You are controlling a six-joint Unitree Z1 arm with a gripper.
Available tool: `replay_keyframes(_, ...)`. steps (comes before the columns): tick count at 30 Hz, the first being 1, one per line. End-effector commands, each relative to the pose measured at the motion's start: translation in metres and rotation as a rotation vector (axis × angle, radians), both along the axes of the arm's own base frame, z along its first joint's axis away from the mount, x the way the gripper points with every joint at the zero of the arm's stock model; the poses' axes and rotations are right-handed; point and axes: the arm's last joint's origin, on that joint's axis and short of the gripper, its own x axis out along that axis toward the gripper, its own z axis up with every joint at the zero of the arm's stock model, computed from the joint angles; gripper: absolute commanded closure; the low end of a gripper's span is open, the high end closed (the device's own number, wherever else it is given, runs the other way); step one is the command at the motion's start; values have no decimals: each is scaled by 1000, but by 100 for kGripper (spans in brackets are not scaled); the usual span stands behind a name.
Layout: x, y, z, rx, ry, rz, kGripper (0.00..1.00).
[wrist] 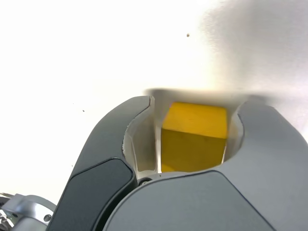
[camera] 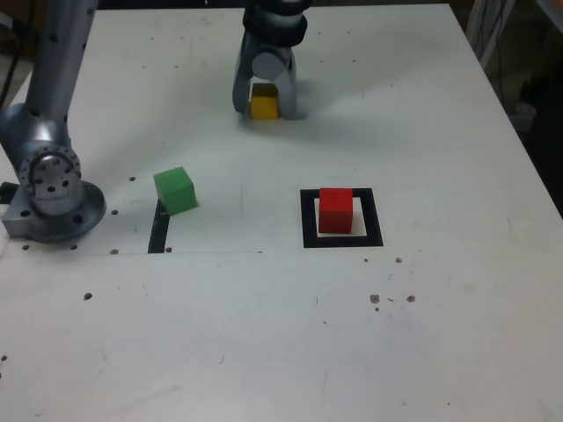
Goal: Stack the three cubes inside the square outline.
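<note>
In the exterior view, the gripper (camera: 265, 104) is standing on the white tabletop (camera: 440, 334) with its fingers around the yellow cube (camera: 264, 106). The red cube (camera: 335, 210) is sitting inside the square outline (camera: 341, 218); the green cube (camera: 175, 190) is resting on a black strip (camera: 158, 233) toward the exterior view's left. In the wrist view, the yellow cube (wrist: 195, 137) is filling the space between both fingers (wrist: 144, 125); whether they are pressing it, I cannot tell.
</note>
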Motion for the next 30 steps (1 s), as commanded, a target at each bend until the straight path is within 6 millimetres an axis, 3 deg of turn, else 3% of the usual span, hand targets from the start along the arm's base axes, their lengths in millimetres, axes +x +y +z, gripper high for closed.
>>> replay_keyframes(1, -1, 0, 1, -7, 12, 11, 71)
replay_keyframes(11, 1, -4, 5, -2, 23, 17, 78)
replay_keyframes(15, 6, -21, 23, 7, 26, -4, 78)
replay_keyframes(19, 15, -60, 63, 37, -10, -55, 77)
replay_keyframes(24, 19, -132, 108, 72, -80, -132, 77)
replay_keyframes(30, 25, -210, 104, 50, -77, -197, 77)
